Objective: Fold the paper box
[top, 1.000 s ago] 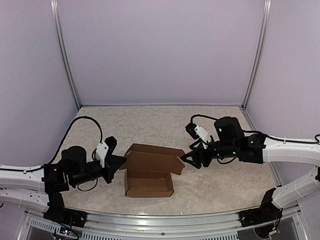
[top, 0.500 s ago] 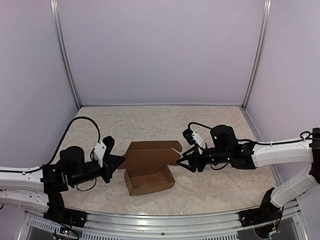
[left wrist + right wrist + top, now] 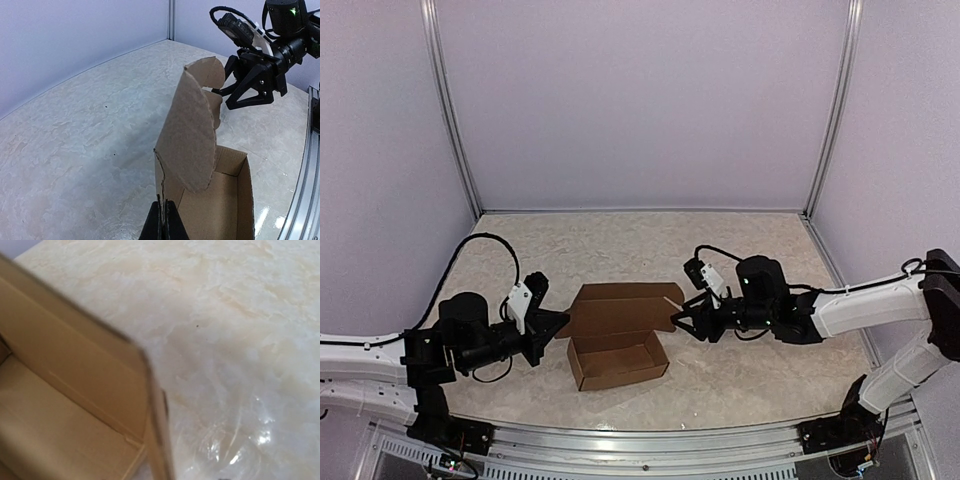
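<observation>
The paper box (image 3: 618, 362) is a brown cardboard tray near the front middle, with its lid panel (image 3: 620, 308) standing up behind it. My left gripper (image 3: 560, 325) is shut on the lid's left edge; in the left wrist view its fingertips (image 3: 164, 222) pinch the cardboard (image 3: 190, 145) edge. My right gripper (image 3: 682, 318) is at the lid's right end flap, and in the left wrist view (image 3: 229, 84) its jaws stand spread beside that rounded flap (image 3: 207, 72). In the right wrist view the cardboard wall (image 3: 75, 375) fills the left side, blurred, and no fingers show.
The marble-patterned table (image 3: 740, 250) is walled by pale panels on three sides. An aluminium rail (image 3: 650, 440) runs along the near edge. The left arm's black cable (image 3: 480, 245) loops over the table at the left.
My right gripper has moved left, up to the lid's right end flap. The tray has turned slightly and the lid stands more upright. My left gripper keeps its hold.
</observation>
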`<state>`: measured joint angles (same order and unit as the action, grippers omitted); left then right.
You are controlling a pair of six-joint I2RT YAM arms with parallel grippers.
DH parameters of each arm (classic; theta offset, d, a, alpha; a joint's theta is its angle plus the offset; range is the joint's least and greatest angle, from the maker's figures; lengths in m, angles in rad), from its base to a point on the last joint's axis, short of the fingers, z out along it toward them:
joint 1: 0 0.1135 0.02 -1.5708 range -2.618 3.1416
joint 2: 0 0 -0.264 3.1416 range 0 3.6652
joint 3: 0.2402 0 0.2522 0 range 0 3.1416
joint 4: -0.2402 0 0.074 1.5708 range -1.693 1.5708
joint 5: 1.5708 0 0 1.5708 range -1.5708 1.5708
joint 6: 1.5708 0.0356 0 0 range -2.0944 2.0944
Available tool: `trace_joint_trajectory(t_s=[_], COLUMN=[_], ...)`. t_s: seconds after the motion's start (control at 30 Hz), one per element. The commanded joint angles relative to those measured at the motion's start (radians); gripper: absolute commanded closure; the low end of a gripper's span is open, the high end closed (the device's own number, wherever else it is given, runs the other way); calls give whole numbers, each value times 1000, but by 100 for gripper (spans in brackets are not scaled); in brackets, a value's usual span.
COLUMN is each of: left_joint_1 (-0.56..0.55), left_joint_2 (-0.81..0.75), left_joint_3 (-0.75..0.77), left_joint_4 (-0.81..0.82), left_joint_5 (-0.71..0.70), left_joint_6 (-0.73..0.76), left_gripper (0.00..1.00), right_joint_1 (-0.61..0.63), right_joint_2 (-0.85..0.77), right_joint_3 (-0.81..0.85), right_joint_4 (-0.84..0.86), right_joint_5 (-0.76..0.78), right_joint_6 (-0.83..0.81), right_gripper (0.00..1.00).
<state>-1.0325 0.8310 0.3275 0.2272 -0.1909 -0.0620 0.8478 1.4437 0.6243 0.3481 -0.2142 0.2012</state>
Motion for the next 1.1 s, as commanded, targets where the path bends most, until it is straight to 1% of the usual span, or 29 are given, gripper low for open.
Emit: trace_joint_trajectory(t_s=[0.0,0.13,0.37,0.53,0.67,0.77,0.9,1.07], left_joint_1=[9,11,12,13,13,12,15,20], left_joint_2=[-8,-4,6,23,37,41,54,85], left_joint_3=[-14,-15,-18,-18,-13,-12,0,34], left_joint_4=[-14,-10,1,11,9,8,-15,-66], left_joint_5=[6,0,-25,-82,-96,-110,-128,-151], left_joint_6=[-7,-11,-20,-35,-38,-33,-18,13], left_gripper=[100,100,100,99,81,73,66,64], right_joint_1=[-8,-8,-9,-9,-8,-9,-7,-5], right_joint_2=[46,63,81,71,50,32,8,-25], right_joint_3=[-9,-6,-2,-15,-26,-30,-30,-31], right_joint_4=[75,92,106,112,104,81,45,-12], right_joint_5=[-12,-42,-67,-65,-55,-51,-55,-65], right_joint_6=[4,-3,-18,-25,-31,-40,-51,-72], right_gripper=[56,69,100,100,100,100,100,100])
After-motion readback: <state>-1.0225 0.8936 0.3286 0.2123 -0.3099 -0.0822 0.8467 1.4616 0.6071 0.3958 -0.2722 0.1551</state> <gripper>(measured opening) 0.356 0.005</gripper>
